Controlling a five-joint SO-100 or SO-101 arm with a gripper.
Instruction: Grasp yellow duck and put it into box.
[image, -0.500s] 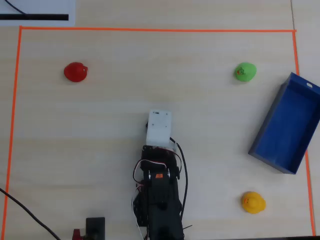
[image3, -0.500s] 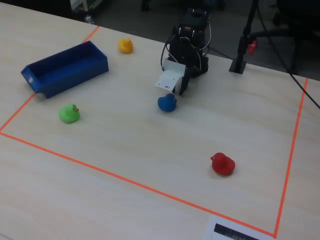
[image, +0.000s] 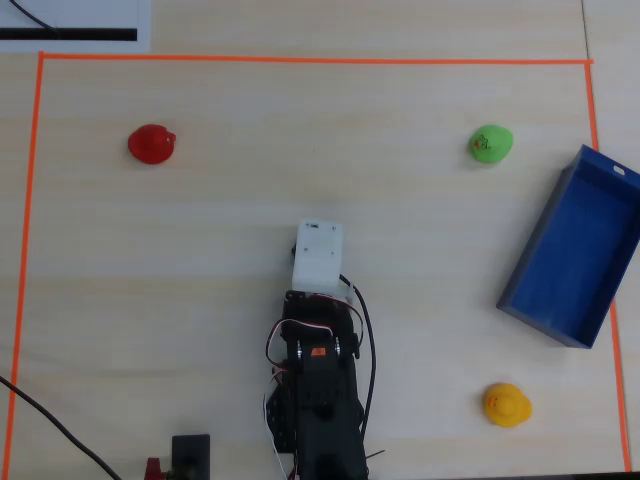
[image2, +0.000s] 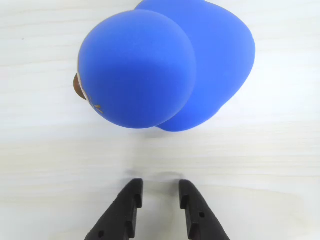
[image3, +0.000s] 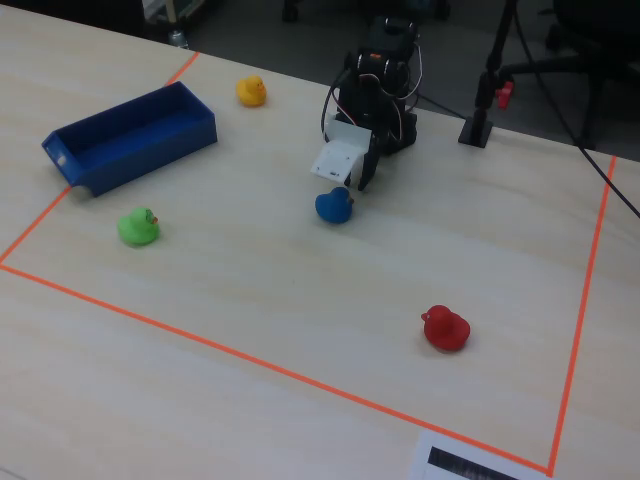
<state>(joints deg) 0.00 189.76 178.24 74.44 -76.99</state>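
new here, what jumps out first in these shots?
A blue duck fills the wrist view, just beyond the empty gripper, whose jaws stand slightly apart. In the overhead view, the yellow duck sits near the lower right corner of the orange tape outline, just below the box. A green duck and red duck sit near the top.

Pale wood-grain table (image3: 300, 300), evenly lit, bearing a rectangle of orange tape (image3: 250, 360) that is marking off the work area. White paper sheet with a black bar (image: 75, 30) lying outside the tape at the table edge. Dark floor (image3: 280, 40) showing beyond the far edge, with a black stand (image3: 480, 125) sitting on the table there.
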